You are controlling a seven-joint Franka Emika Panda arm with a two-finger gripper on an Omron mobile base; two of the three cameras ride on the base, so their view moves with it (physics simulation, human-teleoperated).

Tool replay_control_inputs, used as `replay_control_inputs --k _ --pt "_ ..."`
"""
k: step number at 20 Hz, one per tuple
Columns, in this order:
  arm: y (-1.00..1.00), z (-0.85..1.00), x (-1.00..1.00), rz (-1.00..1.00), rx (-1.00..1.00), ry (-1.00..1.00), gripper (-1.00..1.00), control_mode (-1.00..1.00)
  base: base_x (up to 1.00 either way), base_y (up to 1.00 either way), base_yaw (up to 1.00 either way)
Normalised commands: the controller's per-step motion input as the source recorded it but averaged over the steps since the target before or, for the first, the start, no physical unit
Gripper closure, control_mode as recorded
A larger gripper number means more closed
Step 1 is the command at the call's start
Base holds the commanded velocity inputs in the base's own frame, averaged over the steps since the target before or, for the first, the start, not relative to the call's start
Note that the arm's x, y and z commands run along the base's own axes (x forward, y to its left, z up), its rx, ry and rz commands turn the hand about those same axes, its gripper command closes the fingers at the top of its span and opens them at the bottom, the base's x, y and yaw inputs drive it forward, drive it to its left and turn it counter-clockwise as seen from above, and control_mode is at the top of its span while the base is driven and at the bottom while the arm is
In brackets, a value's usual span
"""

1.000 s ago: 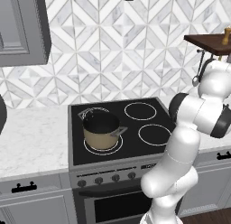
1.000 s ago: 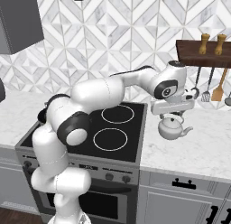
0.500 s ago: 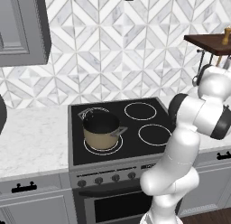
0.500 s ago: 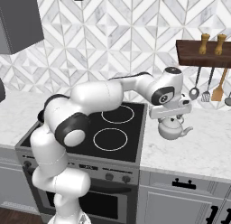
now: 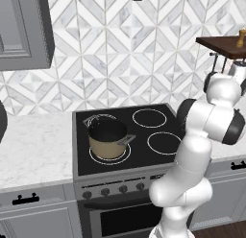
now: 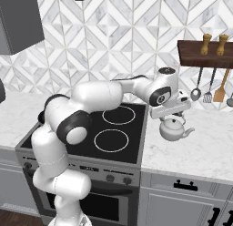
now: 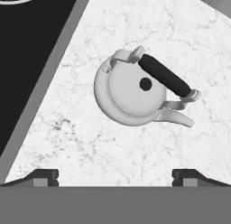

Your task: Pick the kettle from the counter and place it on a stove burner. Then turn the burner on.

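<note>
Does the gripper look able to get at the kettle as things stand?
Probably yes. The gripper hangs open right above the kettle on the counter, and nothing lies between them. The handle faces up toward the fingertips.

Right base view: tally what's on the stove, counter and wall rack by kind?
Kettle on the counter: 1
Burner rings in view on the cooktop: 2, near and far
Hanging utensils under the wooden rack: 4, the rightmost cut by the frame edge
Shakers on the rack: 2
Total: 9
</note>
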Motion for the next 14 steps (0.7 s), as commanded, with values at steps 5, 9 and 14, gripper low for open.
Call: replay_control_inputs --k 5,9,14 --pt "0.03 0.0 0.37 0.07 -0.06 0.0 -1.0 -1.0 0.0 0.0 0.0" --pt "0.0 -0.07 0.39 0.06 -0.08 0.08 -1.0 -1.0 0.0 0.0 0.0" --pt "0.0 -0.12 0.49 0.08 -0.1 0.11 -1.0 -1.0 0.0 0.0 0.0"
